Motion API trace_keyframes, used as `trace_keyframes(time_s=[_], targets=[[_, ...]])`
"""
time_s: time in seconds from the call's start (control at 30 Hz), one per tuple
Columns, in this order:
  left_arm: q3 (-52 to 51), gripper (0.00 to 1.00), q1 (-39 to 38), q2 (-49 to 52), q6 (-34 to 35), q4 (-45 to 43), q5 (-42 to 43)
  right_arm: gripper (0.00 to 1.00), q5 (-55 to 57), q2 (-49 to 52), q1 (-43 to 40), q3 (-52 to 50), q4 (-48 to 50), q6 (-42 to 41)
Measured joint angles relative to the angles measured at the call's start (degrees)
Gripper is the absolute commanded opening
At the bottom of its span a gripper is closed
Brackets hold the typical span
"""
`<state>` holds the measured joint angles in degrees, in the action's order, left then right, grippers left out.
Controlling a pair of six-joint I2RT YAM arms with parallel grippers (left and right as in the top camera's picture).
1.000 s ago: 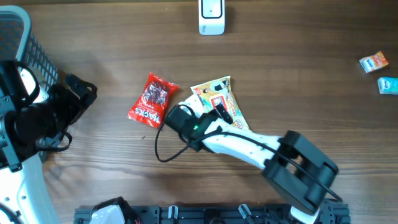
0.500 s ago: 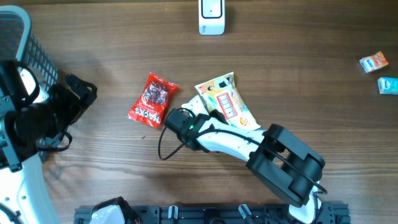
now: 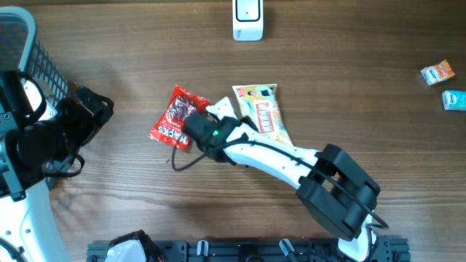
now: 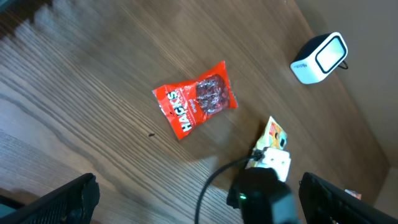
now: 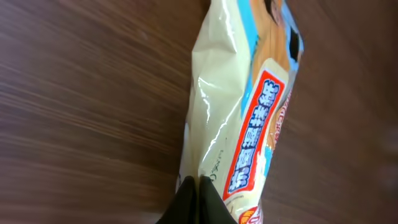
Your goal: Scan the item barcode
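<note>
A yellow snack packet [image 3: 261, 110] with a red label lies just right of the table's middle. My right gripper [image 3: 231, 121] is shut on its near edge; in the right wrist view the black fingertips [image 5: 199, 186] pinch the packet [image 5: 242, 106] at its seam. The white barcode scanner [image 3: 247, 20] stands at the back edge, also seen as a scanner [image 4: 320, 57] in the left wrist view. My left gripper [image 3: 95, 108] hangs open at the far left with nothing between its fingers [image 4: 62, 200]. No barcode shows on the packet.
A red Hacks candy bag [image 3: 175, 116] lies right beside the right gripper's wrist. A dark wire basket [image 3: 29, 51] sits at the far left. Two small boxes [image 3: 437, 73] [image 3: 453, 100] lie at the far right edge.
The right gripper went from open to shut on the packet's edge and rose a little. The packet turned more upright. The left arm stayed still.
</note>
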<state>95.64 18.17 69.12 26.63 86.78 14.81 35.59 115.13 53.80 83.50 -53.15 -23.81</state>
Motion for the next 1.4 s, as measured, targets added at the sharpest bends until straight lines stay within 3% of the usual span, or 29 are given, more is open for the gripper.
trace_keyframes(time_s=[0.2, 0.47, 0.5, 0.53, 0.57, 0.63, 0.67, 0.73, 0.93, 1.1, 1.23, 1.4], targets=[[0.0, 1.0, 0.0, 0.0, 0.0, 0.0, 0.0, 0.04, -16.1, -7.6, -5.1, 4.7, -0.2, -0.8], [0.0, 1.0, 0.0, 0.0, 0.0, 0.0, 0.0, 0.05, -42.2, -20.5, -22.4, 5.6, -3.9, -0.5], [0.0, 1.0, 0.0, 0.0, 0.0, 0.0, 0.0, 0.11, -43.7, -20.5, -23.7, 5.4, -3.8, -0.1], [0.0, 1.0, 0.0, 0.0, 0.0, 0.0, 0.0, 0.25, -44.6, -20.5, -24.3, 4.7, -3.3, 0.7], [0.0, 1.0, 0.0, 0.0, 0.0, 0.0, 0.0, 0.54, -46.0, -20.5, -24.7, 3.0, -2.6, 2.2], [0.0, 1.0, 0.0, 0.0, 0.0, 0.0, 0.0, 0.88, -47.4, -20.3, -23.4, -0.3, -1.0, 3.8], [0.0, 1.0, 0.0, 0.0, 0.0, 0.0, 0.0, 0.95, -47.6, -19.8, -21.8, -2.3, 1.0, 4.3], [0.0, 1.0, 0.0, 0.0, 0.0, 0.0, 0.0, 1.0, -46.8, -18.2, -17.9, -4.4, 3.4, 5.4], [0.0, 1.0, 0.0, 0.0, 0.0, 0.0, 0.0, 1.0, -35.2, -9.5, -6.3, -5.5, 7.8, 4.1], [0.0, 1.0, 0.0, 0.0, 0.0, 0.0, 0.0, 1.0, -31.5, -5.4, -7.9, -5.5, 8.5, 0.9], [0.0, 1.0, 0.0, 0.0, 0.0, 0.0, 0.0, 1.0, -34.8, -5.0, -8.5, -5.5, 8.9, 0.9], [0.0, 1.0, 0.0, 0.0, 0.0, 0.0, 0.0, 1.0, -30.9, -5.0, -3.9, -5.5, 7.6, 3.7]])
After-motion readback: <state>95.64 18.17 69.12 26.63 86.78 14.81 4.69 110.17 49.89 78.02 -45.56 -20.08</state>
